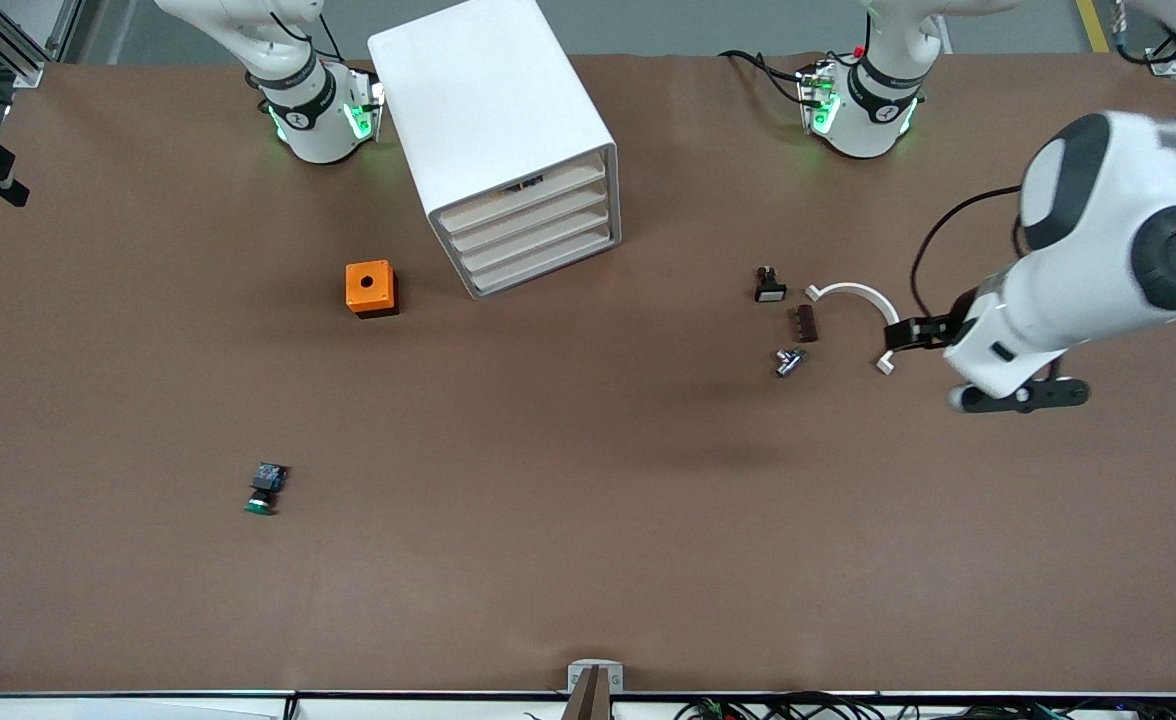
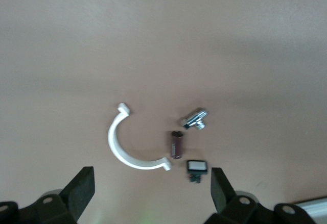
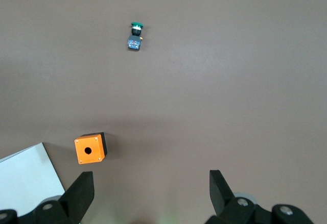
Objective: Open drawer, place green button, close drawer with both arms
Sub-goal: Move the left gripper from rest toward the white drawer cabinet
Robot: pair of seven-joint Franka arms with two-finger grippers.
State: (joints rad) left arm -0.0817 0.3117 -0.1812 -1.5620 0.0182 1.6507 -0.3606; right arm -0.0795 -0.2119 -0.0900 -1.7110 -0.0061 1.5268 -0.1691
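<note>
Four drawers point(image 1: 538, 232) look shut, I think. Button point(image 1: 265, 489) lies on open table toward my right arm's end, near the camera edge. Both grippers, left point(image 2: 150, 191) and right point(image 3: 150, 191), hang spread apart.

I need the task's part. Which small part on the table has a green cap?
The button, lying alone nearest the front camera; the orange box and the other parts show no green.
</note>
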